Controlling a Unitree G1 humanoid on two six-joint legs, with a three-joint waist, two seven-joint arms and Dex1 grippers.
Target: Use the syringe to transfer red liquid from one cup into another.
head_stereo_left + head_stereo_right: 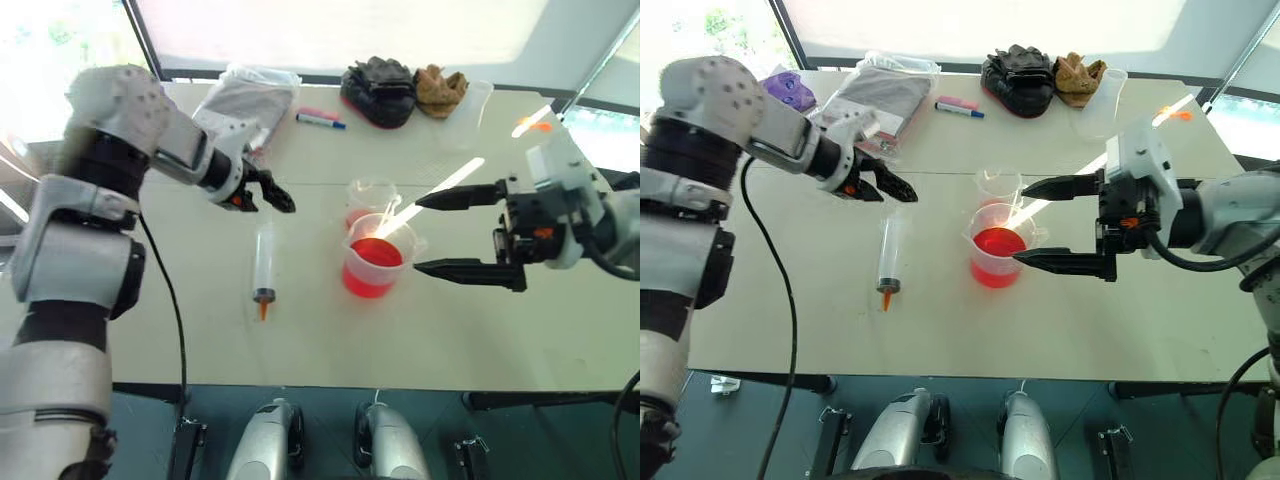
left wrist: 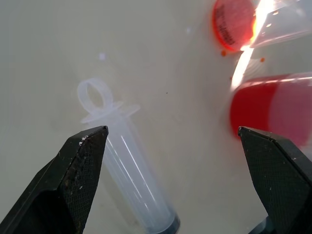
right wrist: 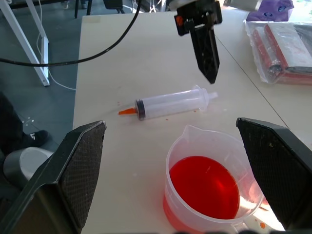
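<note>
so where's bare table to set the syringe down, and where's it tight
Free: the near strip of table in front of the beaker, and the stretch between the syringe and the table's left edge. Tight: around the beaker and small cup, and the far edge with markers, bag and gloves.

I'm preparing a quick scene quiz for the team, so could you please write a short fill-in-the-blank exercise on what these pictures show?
1. The syringe lies flat on the ____, untouched by either pincer.
2. The liquid in the larger cup is ____ in colour.
3. The syringe's tip is coloured ____.
4. Both the left pincer and the right pincer have their jaws ____.

Missing words: table; red; orange; open
</note>
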